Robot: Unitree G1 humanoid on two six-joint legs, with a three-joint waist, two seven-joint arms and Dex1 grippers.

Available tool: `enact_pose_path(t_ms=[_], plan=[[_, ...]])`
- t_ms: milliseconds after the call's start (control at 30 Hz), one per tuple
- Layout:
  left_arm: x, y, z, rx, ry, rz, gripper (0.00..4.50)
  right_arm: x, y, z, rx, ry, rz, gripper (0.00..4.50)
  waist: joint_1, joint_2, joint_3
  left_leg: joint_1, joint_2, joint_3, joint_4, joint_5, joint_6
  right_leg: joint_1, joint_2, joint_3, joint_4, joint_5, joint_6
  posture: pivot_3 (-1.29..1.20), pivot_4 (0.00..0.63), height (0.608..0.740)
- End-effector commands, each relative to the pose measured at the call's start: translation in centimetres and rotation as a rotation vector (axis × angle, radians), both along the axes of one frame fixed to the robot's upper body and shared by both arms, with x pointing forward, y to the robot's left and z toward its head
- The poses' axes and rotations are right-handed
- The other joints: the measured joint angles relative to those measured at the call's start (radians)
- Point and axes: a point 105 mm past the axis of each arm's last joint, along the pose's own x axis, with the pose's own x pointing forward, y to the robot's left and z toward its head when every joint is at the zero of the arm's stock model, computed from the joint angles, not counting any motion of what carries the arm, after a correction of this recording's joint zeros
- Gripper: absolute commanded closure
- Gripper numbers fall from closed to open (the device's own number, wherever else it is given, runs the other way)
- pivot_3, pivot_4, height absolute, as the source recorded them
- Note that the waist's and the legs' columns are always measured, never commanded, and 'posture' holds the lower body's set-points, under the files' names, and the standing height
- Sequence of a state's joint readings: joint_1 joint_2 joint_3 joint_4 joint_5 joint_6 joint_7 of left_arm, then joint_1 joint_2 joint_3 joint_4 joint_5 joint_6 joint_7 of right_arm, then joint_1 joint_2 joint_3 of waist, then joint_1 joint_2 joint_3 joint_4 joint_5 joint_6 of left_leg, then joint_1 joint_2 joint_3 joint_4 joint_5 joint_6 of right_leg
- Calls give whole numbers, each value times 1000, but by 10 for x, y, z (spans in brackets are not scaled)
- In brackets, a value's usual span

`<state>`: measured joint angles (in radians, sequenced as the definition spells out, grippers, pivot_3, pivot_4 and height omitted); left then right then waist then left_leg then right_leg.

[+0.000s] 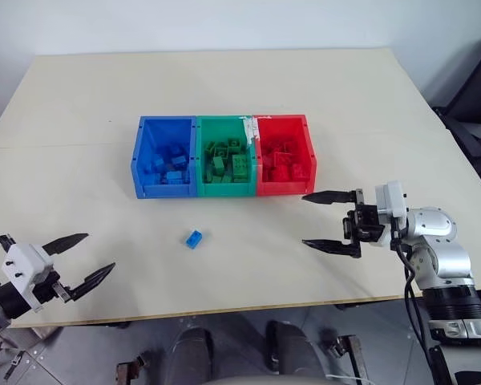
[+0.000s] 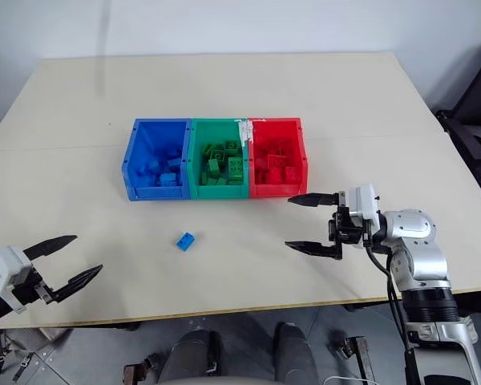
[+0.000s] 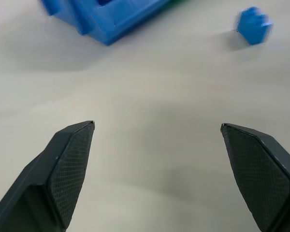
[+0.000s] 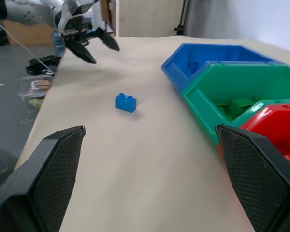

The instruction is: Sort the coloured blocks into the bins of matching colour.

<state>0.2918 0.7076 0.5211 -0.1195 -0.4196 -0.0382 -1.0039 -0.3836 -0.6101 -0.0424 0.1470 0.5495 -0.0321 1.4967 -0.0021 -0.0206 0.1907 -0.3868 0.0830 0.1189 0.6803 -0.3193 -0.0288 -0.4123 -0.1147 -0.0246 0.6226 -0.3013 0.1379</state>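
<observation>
Blue, green and red bins [image 1: 168,120] are sitting mid-table holding matching blocks [image 1: 217,167]; left gripper [image 1: 84,258] and right gripper [image 1: 324,220] are gaping, empty.

The two head views look forward and steeply down from above the near edge of the table [image 1: 321,96], taking in nearly the whole tabletop. They sit side by side, so the three joined bins [image 1: 222,156] and the loose blue block [image 1: 194,238] lie slightly further left in the right eye view.

The left wrist view looks close and low along the left pincer [image 3: 157,164] across the bare tabletop, toward a corner of the blue bin [image 3: 106,21] and the loose blue block.

The right wrist view looks level along the right pincer [image 4: 150,179], across the table's width. It shares the loose blue block, the bins and the left pincer with the head views.
</observation>
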Motion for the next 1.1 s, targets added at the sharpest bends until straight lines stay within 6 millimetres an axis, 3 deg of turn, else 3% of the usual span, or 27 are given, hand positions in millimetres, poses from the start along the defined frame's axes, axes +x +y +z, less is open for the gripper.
enact_pose_path(t_ms=[33, 267, 467, 567, 700, 1033, 1100], plan=[[4, -34, 4, -17, -9, -99, 57, -9, 0, 0, -24, -21, 51, 0, -2, 0, 0, 0, 0, 0, 0, 0, 0, 0, 0, 0, 0, 0, 0, 0, 150, 740], [28, -74, -6, -20, 15, -56, 57, -13, -6, 0, -22, -21, 2, 0, -6, 0, 0, 1, 1, 1, 0, 1, -2, -1, 1, 0, 1, 0, 0, 0, 150, 740], [36, -115, -16, -104, 74, -73, 57, -22, -1, -3, -14, -21, 15, 0, -2, 0, 0, 1, 0, 1, 1, 1, -2, -1, 1, 1, 1, 0, 0, 0, 150, 740], [39, -124, -20, -101, 86, -66, 57, -28, 4, -5, -15, -17, 39, 0, -3, 0, 0, 1, 0, 1, 1, 1, -3, 0, 1, 1, 1, 0, 0, 0, 150, 740], [44, -128, -27, -90, 102, -49, 874, -28, 5, -5, -15, -20, 28, 0, -2, 0, 0, 1, 0, 1, 1, 1, -3, 0, 1, 1, 1, 0, 0, 0, 150, 740], [45, -132, -33, -81, 94, -56, 4023, -25, 5, -1, -4, -59, 17, 0, -1, 0, 0, 1, 0, 1, 1, 1, -3, 0, 1, 1, 1, 0, 0, 0, 150, 740], [47, -129, -31, -102, 72, -40, 3998, -24, 7, 2, 6, -77, 16, 0, -2, 0, 0, 1, 0, 1, 1, 1, -3, 0, 1, 1, 1, 0, 0, 0, 150, 740]])
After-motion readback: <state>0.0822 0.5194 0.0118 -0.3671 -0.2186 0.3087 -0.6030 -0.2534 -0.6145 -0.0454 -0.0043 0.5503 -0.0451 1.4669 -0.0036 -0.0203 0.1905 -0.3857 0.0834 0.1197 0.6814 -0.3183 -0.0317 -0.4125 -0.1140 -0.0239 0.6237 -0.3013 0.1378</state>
